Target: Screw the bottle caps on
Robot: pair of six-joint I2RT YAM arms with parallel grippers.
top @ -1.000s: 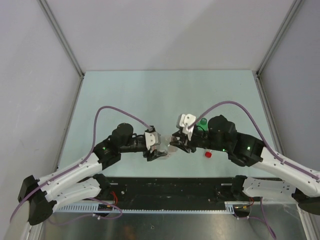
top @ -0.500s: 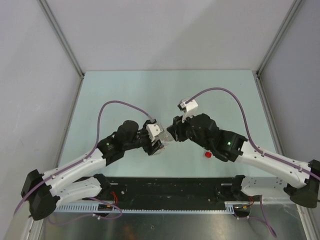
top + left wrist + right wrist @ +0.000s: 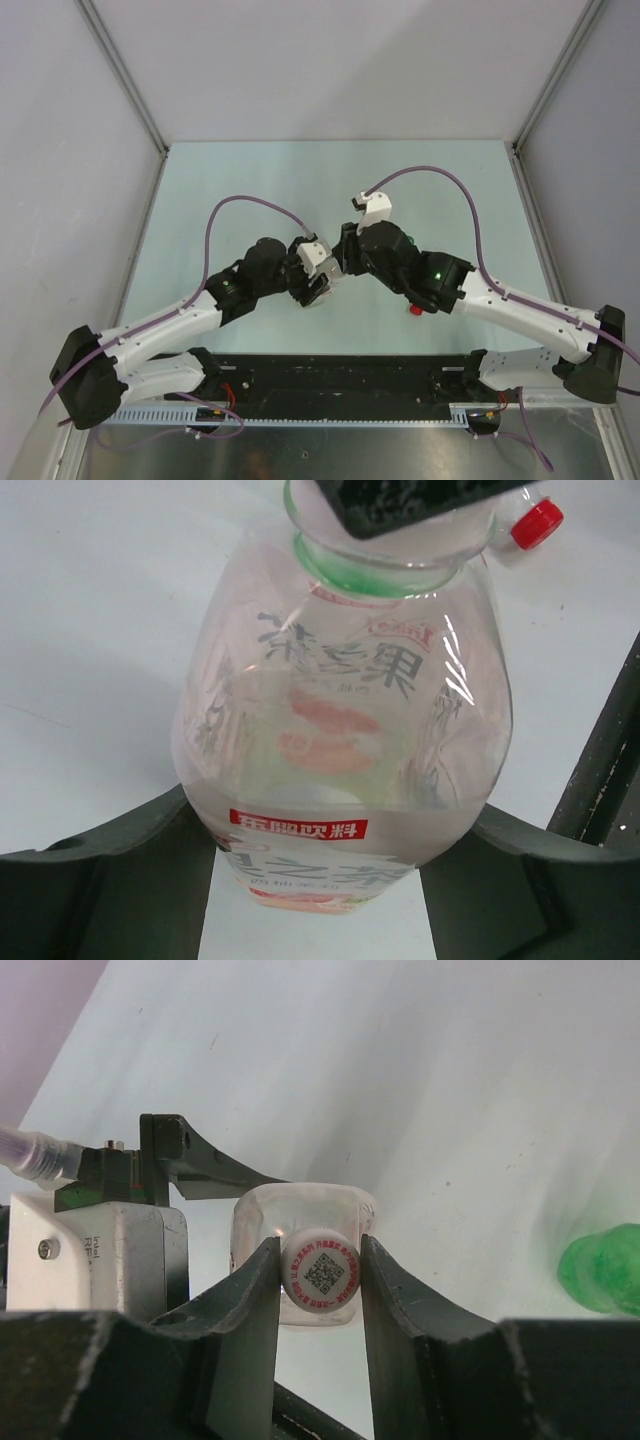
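Observation:
My left gripper [image 3: 316, 288] is shut on the wider clear bottle [image 3: 345, 730] with the white-red label, its fingers [image 3: 120, 875] on either side of the body. My right gripper [image 3: 341, 264] is shut on the white cap [image 3: 320, 1273], which sits on that bottle's mouth; the bottle [image 3: 300, 1220] shows behind the cap in the right wrist view. The red cap [image 3: 416, 308] lies on the table to the right and also shows in the left wrist view [image 3: 537, 523]. The small green bottle [image 3: 603, 1268] stands to the right, mostly hidden by the right arm in the top view [image 3: 406, 240]. The slim bottle is partly in view and the green cap is out of view.
The pale green table [image 3: 250, 190] is walled by grey panels at left, back and right. A black rail [image 3: 340, 375] runs along the near edge by the arm bases. Purple cables arch over both arms.
Both grippers have moved a little toward the back with the bottle between them. The right arm has swung left and its wrist has turned at the bottle's neck.

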